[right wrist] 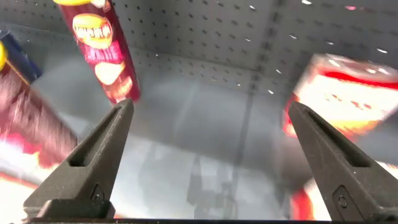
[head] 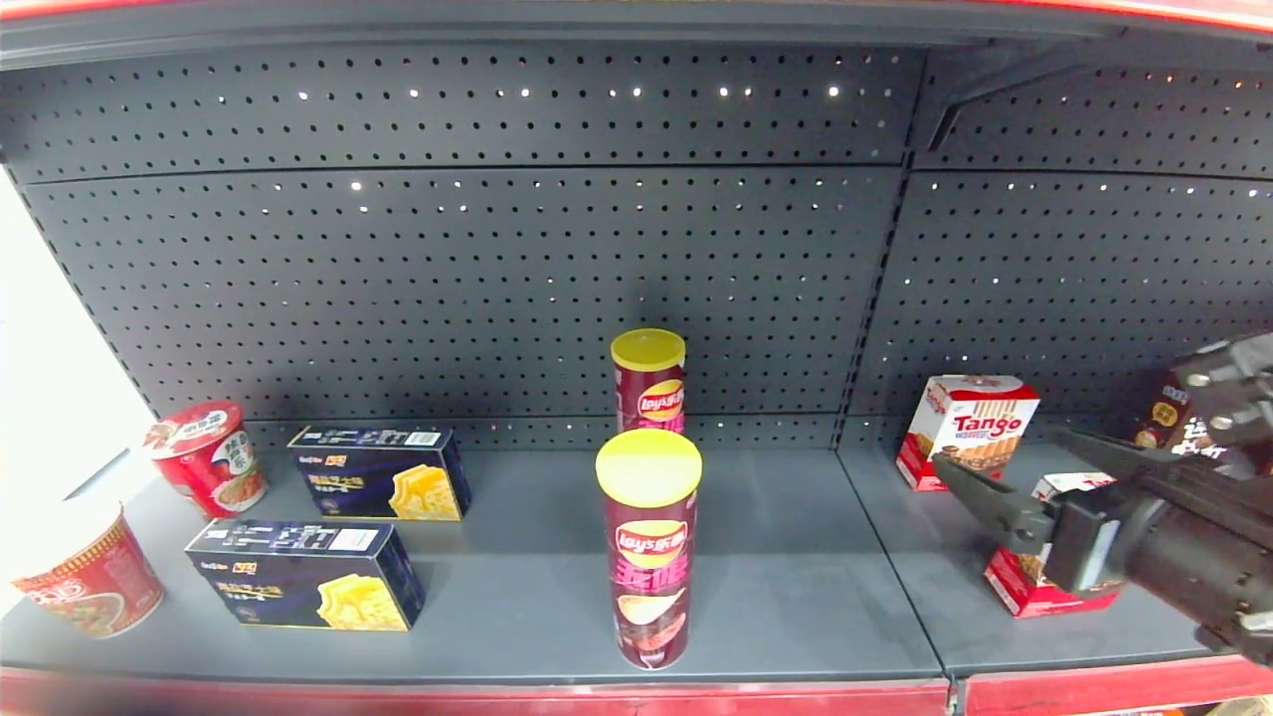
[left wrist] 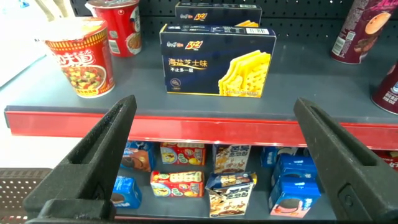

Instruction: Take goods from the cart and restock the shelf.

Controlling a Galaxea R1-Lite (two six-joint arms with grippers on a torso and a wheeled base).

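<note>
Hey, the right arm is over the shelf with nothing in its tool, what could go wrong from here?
The open right tool sits close to the upright wafer box; a sideways swing could knock it over. The front chip can is tall and stands near the shelf edge; a bump could tip it off. The left tool sits by the shelf's red lip and could strike it if raised.

Left hand (left wrist: 214, 104), right hand (right wrist: 211, 106), both spread wide.
</note>
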